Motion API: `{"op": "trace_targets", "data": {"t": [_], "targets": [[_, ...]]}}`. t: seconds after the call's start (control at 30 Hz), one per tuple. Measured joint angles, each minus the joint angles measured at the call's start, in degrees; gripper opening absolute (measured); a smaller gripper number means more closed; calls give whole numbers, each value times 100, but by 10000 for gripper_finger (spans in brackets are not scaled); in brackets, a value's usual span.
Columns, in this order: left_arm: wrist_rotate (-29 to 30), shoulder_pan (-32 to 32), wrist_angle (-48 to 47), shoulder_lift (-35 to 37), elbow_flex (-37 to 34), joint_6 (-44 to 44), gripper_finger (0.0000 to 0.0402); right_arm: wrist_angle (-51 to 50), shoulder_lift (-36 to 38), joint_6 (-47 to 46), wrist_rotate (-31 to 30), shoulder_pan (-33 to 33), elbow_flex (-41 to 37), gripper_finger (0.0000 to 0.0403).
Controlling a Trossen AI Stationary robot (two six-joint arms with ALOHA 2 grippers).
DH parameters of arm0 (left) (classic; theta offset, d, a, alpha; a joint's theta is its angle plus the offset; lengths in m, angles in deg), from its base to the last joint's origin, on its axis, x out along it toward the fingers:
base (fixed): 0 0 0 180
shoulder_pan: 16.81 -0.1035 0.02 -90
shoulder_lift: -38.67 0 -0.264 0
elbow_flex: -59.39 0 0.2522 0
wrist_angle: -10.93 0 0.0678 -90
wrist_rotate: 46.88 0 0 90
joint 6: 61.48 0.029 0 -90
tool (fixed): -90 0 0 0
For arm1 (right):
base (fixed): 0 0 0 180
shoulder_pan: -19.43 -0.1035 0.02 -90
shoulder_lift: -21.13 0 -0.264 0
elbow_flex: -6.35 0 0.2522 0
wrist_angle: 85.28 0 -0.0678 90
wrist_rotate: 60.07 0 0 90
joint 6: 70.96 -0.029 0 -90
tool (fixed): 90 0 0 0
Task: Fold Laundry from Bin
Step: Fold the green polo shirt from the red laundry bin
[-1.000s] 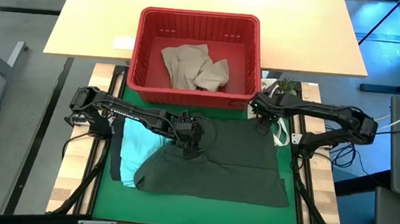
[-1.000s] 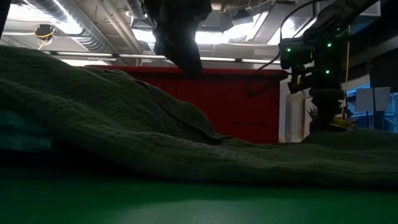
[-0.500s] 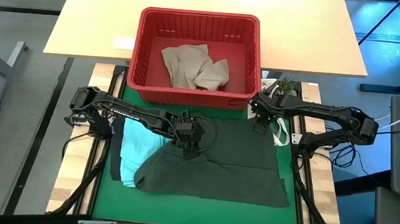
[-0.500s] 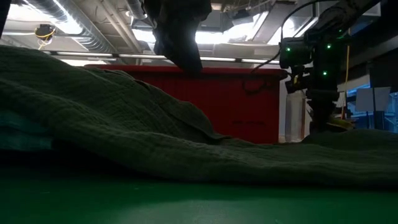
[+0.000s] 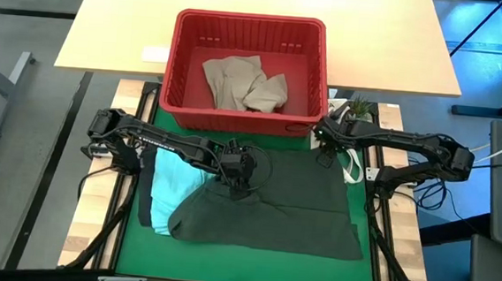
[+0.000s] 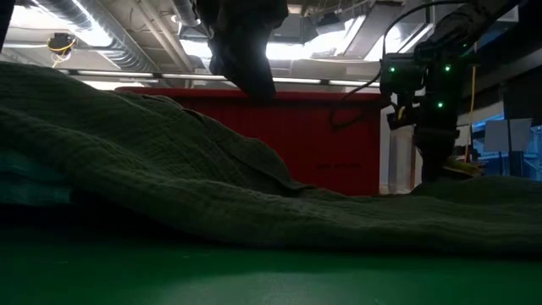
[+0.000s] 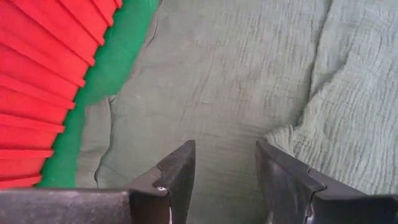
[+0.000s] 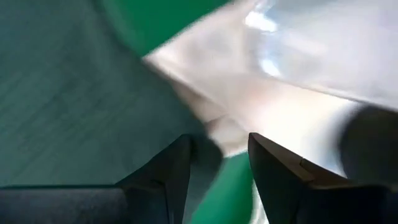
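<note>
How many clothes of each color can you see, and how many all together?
Beige-tan, in the red bin: 2
Dark olive green, on the mat: 1
Light teal, on the mat: 1
Black, under the teal: 1
Total: 5

Bin (image 5: 177, 82) behind mat (image 5: 251, 260); two garments (image 5: 242, 82) in bin, spread garment (image 5: 295, 210) on mat, overlapping another (image 5: 173, 181) at left.

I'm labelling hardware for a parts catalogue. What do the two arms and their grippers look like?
Both arms are dark, slim and jointed, with black cables looping along them. The left gripper has two dark wedge-shaped fingers; the right gripper has the same. Green indicator lights glow on the right arm.
</note>
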Motion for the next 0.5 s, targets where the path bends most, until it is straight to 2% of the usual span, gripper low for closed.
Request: {"op": "trace_targets", "data": {"t": [0.07,0.2,0.5], "targets": [[-1,2,0,0,0,-6,159,74,0,-114,-58,0,-49,161],[-2,17,1,0,0,-18,159,202,-5,-154,515,0,-236,161],[-2,42,1,0,0,-18,159,285,-11,-292,394,7,-399,158]]}}
